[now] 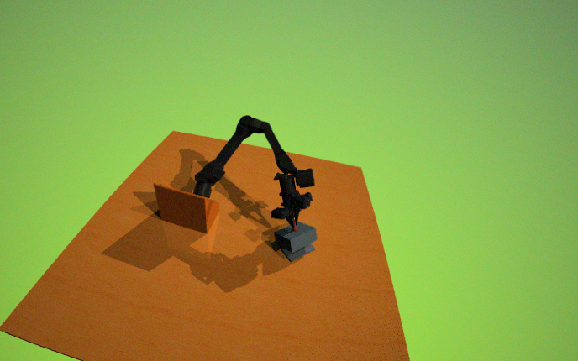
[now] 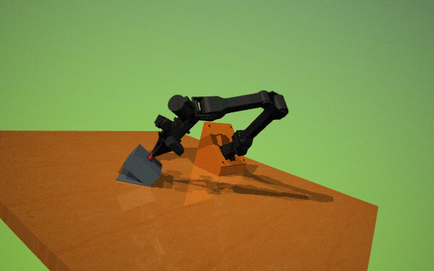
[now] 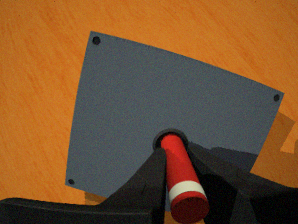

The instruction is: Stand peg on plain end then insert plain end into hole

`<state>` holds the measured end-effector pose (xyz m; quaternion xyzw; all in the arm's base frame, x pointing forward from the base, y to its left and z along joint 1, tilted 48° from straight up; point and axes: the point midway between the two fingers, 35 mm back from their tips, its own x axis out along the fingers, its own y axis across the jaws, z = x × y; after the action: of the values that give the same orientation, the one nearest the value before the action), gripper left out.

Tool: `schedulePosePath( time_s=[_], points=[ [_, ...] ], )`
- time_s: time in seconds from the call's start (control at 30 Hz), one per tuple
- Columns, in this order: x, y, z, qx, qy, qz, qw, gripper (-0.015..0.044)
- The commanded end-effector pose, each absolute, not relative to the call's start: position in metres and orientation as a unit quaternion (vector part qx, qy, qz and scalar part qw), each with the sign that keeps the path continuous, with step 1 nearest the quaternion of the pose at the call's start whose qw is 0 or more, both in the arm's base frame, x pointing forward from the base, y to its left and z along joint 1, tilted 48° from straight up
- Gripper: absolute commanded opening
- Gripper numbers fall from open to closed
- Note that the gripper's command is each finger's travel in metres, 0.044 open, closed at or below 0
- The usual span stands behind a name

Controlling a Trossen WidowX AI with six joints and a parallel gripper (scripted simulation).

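Note:
The red peg (image 1: pixel 295 227) (image 2: pixel 149 157) (image 3: pixel 180 165) is tilted in my gripper (image 1: pixel 294 219) (image 2: pixel 153 154) (image 3: pixel 175 155), with its white band and red end cap on the near side in the wrist view. My gripper is shut on the peg. The grey sloped panel (image 1: pixel 299 239) (image 2: pixel 140 166) (image 3: pixel 120 100) is under the fingers. The peg's plain end is at the mouth of the hole (image 3: pixel 158 140), inside its dark rim as seen in the wrist view. How deep it sits cannot be told. The fingertips are close to the panel's face and partly cover the hole's edge.
An orange wedge-shaped block (image 1: pixel 181 208) (image 2: pixel 207 153) with a sloped face holds the arm's base. The wooden table (image 1: pixel 192 313) (image 2: pixel 245 229) carries the panel, the block and the arm. Shadows of the arm fall across it.

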<state>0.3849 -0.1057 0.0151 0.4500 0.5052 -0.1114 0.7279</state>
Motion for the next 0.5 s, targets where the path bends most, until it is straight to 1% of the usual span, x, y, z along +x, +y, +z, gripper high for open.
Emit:
schedulePosePath(
  time_s=[0.0, 0.33, 0.47],
  points=[
    [0.3843, -0.1057, 0.0127, 0.451, 0.506, -0.115, 0.726, 0.0000],
    [0.3850, -0.1053, 0.0142, 0.450, 0.506, -0.111, 0.728, 0.0000],
    [0.3850, -0.1053, 0.0142, 0.450, 0.506, -0.111, 0.728, 0.0105]
  ],
)
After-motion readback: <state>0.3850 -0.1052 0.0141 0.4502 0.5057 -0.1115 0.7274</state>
